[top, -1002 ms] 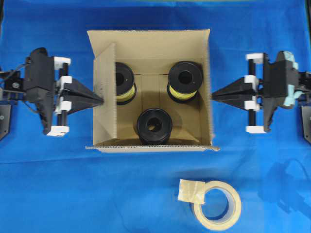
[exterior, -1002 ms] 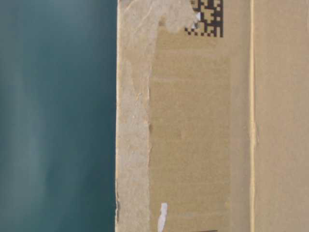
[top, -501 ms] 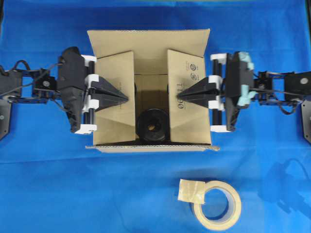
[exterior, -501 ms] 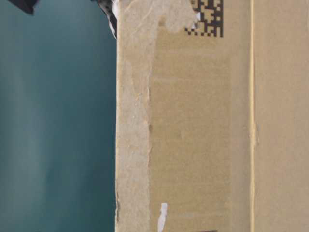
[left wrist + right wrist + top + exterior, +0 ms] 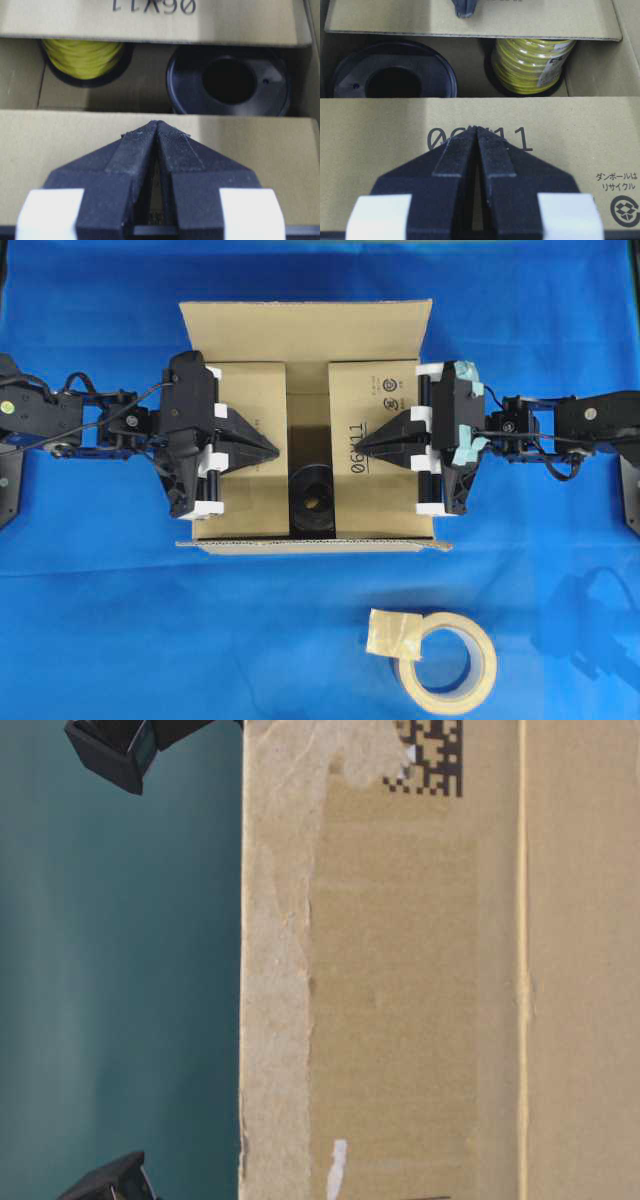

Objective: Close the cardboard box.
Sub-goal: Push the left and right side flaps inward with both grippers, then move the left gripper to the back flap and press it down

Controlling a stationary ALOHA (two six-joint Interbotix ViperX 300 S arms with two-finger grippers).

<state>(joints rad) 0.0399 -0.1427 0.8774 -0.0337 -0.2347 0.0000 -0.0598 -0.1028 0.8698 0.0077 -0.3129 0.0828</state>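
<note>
Blue cloth under everything; box (image 5: 306, 325) sits centre, tape roll (image 5: 447, 657) at 5 o'clock. Your left gripper (image 5: 268, 452) and right gripper (image 5: 368, 446), both pinched together, press the side flaps down flat so the long flaps can fold over; spool (image 5: 314, 500) shows between.
</note>
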